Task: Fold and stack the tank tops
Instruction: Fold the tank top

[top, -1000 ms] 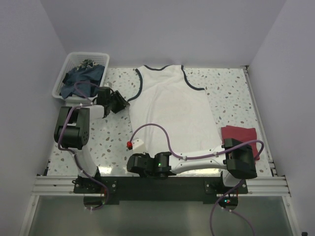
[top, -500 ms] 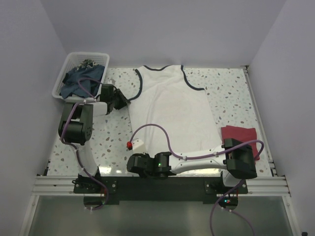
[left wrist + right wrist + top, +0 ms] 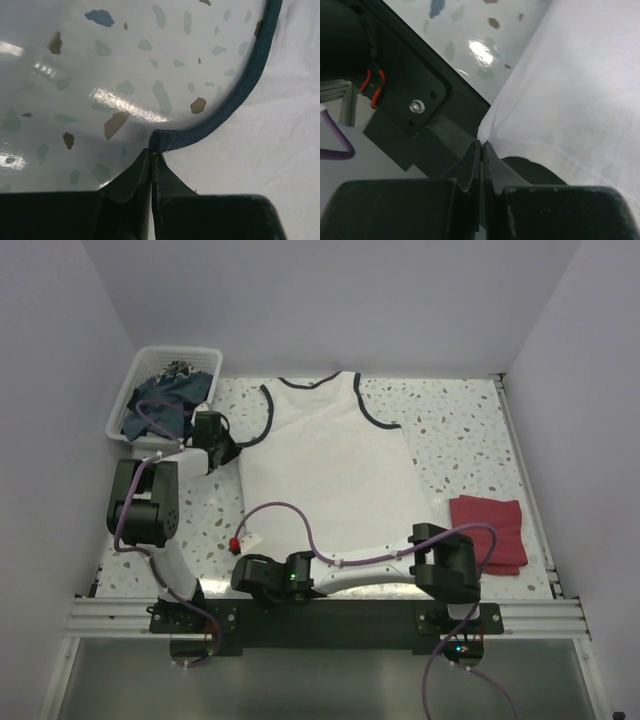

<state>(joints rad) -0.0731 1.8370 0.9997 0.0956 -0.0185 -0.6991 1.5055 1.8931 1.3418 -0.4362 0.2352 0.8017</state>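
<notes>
The white tank top (image 3: 330, 465) with navy trim lies spread flat mid-table, neck toward the far side. At its left armhole my left gripper (image 3: 236, 446) is shut; the left wrist view shows the jaws (image 3: 151, 153) pinching the navy trim (image 3: 235, 95) right at the cloth's edge. My right gripper (image 3: 248, 538) is shut on the near-left hem corner, and the right wrist view shows the closed jaws (image 3: 481, 144) with white cloth (image 3: 570, 90) running out of them. The dark red tank top (image 3: 490, 530) lies folded at the near right, untouched.
A white basket (image 3: 128, 400) holding dark blue clothes stands at the far left corner, just behind my left arm. My right arm lies stretched along the near edge of the table (image 3: 470, 430). Walls close in both sides and the back.
My left gripper has shut on the armhole trim. The white tank top has slid to the left, and my right arm has swung left along the near edge with the hem corner.
</notes>
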